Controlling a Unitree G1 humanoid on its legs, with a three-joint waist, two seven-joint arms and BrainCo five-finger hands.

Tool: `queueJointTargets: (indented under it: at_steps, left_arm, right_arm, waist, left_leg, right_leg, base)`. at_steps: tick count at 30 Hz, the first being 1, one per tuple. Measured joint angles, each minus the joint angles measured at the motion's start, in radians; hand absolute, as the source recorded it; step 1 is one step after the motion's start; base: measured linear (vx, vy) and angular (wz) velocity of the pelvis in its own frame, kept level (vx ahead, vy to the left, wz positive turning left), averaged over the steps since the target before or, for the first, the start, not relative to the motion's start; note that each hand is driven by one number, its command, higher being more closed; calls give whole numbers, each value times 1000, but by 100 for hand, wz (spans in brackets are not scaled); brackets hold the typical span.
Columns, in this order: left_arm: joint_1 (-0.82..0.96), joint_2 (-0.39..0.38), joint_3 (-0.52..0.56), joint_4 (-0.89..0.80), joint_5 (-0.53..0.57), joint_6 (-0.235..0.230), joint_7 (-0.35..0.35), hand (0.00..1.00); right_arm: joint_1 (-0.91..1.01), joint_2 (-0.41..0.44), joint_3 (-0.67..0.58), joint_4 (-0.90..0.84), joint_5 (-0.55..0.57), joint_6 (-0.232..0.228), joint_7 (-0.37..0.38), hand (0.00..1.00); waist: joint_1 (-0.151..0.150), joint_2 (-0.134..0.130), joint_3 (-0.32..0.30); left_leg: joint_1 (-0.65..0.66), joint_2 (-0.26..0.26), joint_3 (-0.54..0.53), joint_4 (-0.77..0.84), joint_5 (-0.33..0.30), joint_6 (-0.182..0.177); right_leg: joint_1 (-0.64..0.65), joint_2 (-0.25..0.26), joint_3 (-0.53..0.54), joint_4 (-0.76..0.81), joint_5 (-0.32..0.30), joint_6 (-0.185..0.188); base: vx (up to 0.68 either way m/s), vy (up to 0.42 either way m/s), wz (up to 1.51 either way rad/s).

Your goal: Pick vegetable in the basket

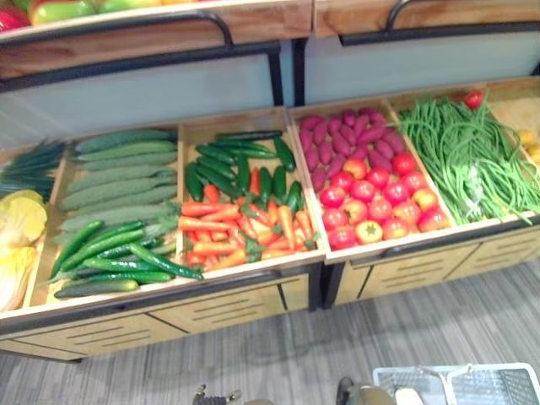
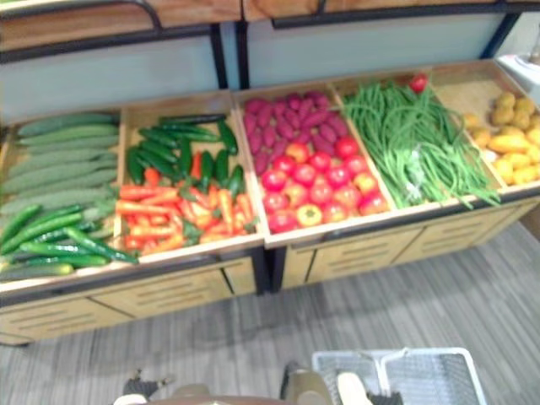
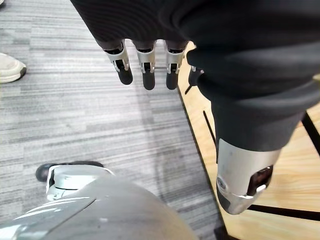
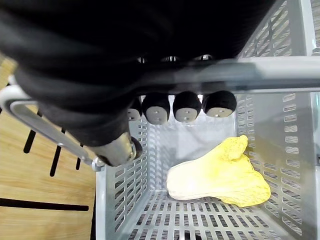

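Currently: basket gripped, one vegetable in, left hand idle

Right hand (image 4: 156,107) carries the basket (image 2: 439,364) by its handle (image 4: 280,67). Its fingers (image 4: 219,102) are curled right round the bar, so the basket hangs off the hand at the robot's right, just short of the bench (image 1: 228,308) front. Judged: it is held there to leave the other arm free for picking and to keep the drop short. One yellow cabbage (image 4: 220,177) lies flat on the basket bottom, nothing else with it.

Left hand (image 3: 145,57) hangs over the floor (image 3: 75,115) right beside the bench front. Its fingers are straight and relaxed, holding nothing, with the thumb (image 3: 245,175) apart. A person's shoe (image 3: 7,67) is on the floor, well apart from the hand.

Bench stock from robot's left to right:
- cabbage pile (image 1: 17,228)
- pale gourds (image 1: 118,177) with cucumbers (image 1: 110,253) in front
- carrots (image 1: 245,232)
- sweet potatoes (image 1: 337,135) behind tomatoes (image 1: 380,202)
- green beans (image 1: 464,160)
- potatoes (image 2: 510,135)

Some sorts share a wooden compartment. The trays seem tipped toward the robot, likely for reach.

Judged: task partly done. The next pick falls to the left hand, which must come up from its hang. Cucumbers and carrots lie on its side. The round tomatoes could roll if nudged.
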Motion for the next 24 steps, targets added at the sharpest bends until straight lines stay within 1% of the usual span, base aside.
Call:
queueJointTargets:
  at_steps: [1,2,3,4,5,6,7,8,9,11,13,15,17,19,20,21,23,24]
  left_arm:
    - [0,-1,3,-1,0,0,0,0]
    - [-3,-2,17,-2,0,0,2,0]
    - [-3,-3,25,-2,0,0,2,0]
    - [-4,-7,35,-2,0,1,7,0]
    - [-4,-12,45,-2,0,1,20,0]
    - [-4,-17,54,-2,0,1,28,0]
    - [-3,-24,72,-1,0,1,39,0]
    - [-3,-24,72,0,0,2,41,0]
    - [-4,-22,70,-2,0,0,45,0]
    - [-3,-11,71,-6,-15,0,68,0]
    - [-3,-4,78,-7,-39,0,82,0]
    - [-3,-7,96,-7,-39,0,94,0]
    - [0,-18,148,-6,-43,0,103,0]
    - [6,-20,178,-6,-79,0,106,0]
    - [16,-22,220,-4,-110,0,106,0]
    - [18,-22,250,0,-118,0,107,0]
    - [19,-17,424,15,-229,0,109,0]
    - [19,-10,471,27,-258,0,110,0]
  right_arm:
    - [0,-2,-2,-1,0,-2,0,100]
    - [0,-7,-17,-2,2,-4,-1,100]
    - [-1,-8,-23,-3,2,-6,-2,100]
    - [-6,-16,-40,-2,3,-12,-1,100]
    - [-13,-24,-56,6,4,-16,-1,100]
    - [-15,-27,-60,8,5,-17,0,100]
    - [-20,-35,-79,14,9,-16,-1,100]
    - [-21,-31,-87,16,9,-17,-1,100]
    - [-21,-23,-93,24,13,-19,-1,100]
    - [-22,-9,-100,49,20,-24,-2,100]
    - [-22,5,-130,58,20,-22,-5,100]
    - [-20,10,-148,75,22,-19,-7,100]
    - [-14,15,-176,90,22,-15,-7,100]
    - [-3,15,-187,90,22,-14,-1,100]
    - [5,14,-194,90,21,-13,1,100]
    - [10,14,-199,90,21,-13,2,100]
    - [17,9,-242,112,21,-10,8,100]
    - [17,5,-253,123,20,-9,11,100]
  waist:
    - [-3,0,0]
    - [-7,-1,-1]
    - [-7,-1,-1]
    - [-9,-1,-1]
    - [-8,-1,-1]
    - [-8,1,-2]
    - [-5,6,-6]
    - [-6,9,-14]
    - [-9,-1,-21]
    - [-10,-23,-26]
    - [-11,-29,-29]
    - [-11,-29,-31]
    - [-12,-15,-45]
    - [-11,-19,-57]
    - [-12,-18,-70]
    - [-13,-18,-77]
    - [-15,-11,-91]
    - [-15,-10,-97]
  left_leg:
    - [1,15,52,-1,-2,8]
    - [5,49,171,-46,4,23]
    - [8,53,200,-83,10,32]
    - [12,49,225,-183,25,52]
    - [24,43,237,-286,63,68]
    - [27,40,241,-329,99,68]
    - [39,25,240,-377,138,53]
    - [46,12,240,-397,139,54]
    - [40,-5,246,-411,138,54]
    - [42,-36,255,-431,138,53]
    - [56,-53,272,-448,133,49]
    - [78,-56,275,-470,126,47]
    - [100,-54,285,-508,94,40]
    - [102,-57,297,-511,92,42]
    - [102,-59,302,-520,90,42]
    - [103,-60,304,-526,87,43]
    - [106,-68,305,-541,87,47]
    - [106,-69,304,-545,87,47]
  right_leg:
    - [9,-3,-7,-11,3,0]
    - [24,-15,-23,-31,7,-1]
    - [23,-21,-26,-36,9,1]
    - [17,-32,-30,-45,15,10]
    - [13,-41,-32,-53,22,21]
    - [10,-45,-31,-54,25,26]
    - [7,-48,-24,-60,32,40]
    - [8,-51,-16,-71,41,52]
    - [9,-59,-15,-104,65,70]
    - [18,-84,-1,-153,103,89]
    - [29,-94,5,-178,123,100]
    - [41,-94,12,-191,132,105]
    - [48,-82,18,-209,137,112]
    - [49,-80,30,-226,147,112]
    - [50,-79,40,-240,151,117]
    - [49,-78,46,-246,152,118]
    - [52,-75,55,-262,152,118]
    - [51,-75,56,-264,152,118]
  base:
    - [92,-28,31]
    - [111,-24,34]
    - [94,22,39]
    - [75,76,23]
    - [66,113,17]
    - [55,189,1]
    - [39,189,-4]
    - [48,226,-1]
    - [24,206,1]
    - [-17,249,-3]
    - [-35,150,-6]
    - [-46,70,-11]
    - [-111,92,-13]
    - [-90,40,-18]
    - [-68,9,-19]
    - [-51,15,-11]
    - [-6,14,-5]
    - [0,0,0]
